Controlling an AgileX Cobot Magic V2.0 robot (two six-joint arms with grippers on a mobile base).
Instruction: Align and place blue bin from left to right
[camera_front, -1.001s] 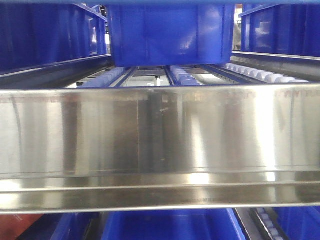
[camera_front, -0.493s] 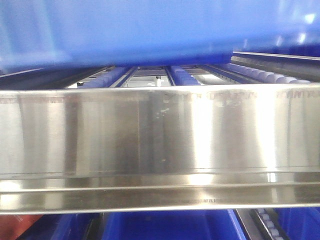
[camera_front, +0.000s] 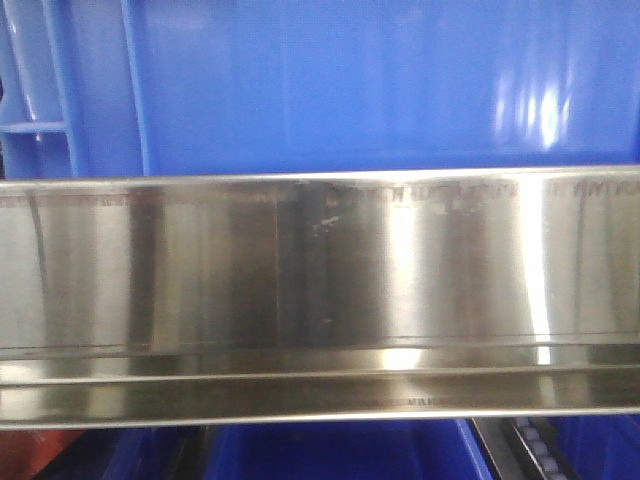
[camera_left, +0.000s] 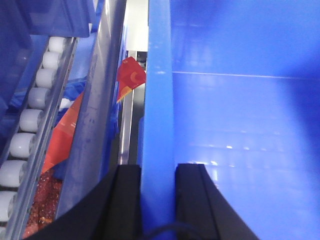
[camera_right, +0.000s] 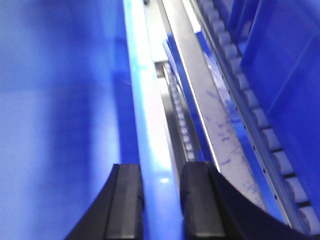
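Plainly, the blue bin hangs between the two claws, and that shared grip is what the coming move turns on. In the left wrist view the left gripper straddles the bin's left rim, one black finger outside and the other inside the wall, clenched on the plastic. The right gripper does the same on the opposite rim. In both wrist views the rim runs straight from 6 o'clock up to 12 o'clock, so the bin's side walls lie in line with the fingers. Neither arm is nearer; each carries one side.

From the front the bin fills the frame at 12 o'clock, close behind the steel rail. Its wall is smooth, glossy, medium-blue plastic with a ribbed corner section at 10 o'clock. The rail is brushed, mirror-bright metal, flat-faced with a folded lip low down.

At 9 o'clock of the left claw lies a track of white rollers, and an orange-red packet shows at 11 o'clock below the rim. At 2 o'clock of the right claw runs another roller track, beside a darker crate.

Setting down squarely will likely need both arms to move evenly.
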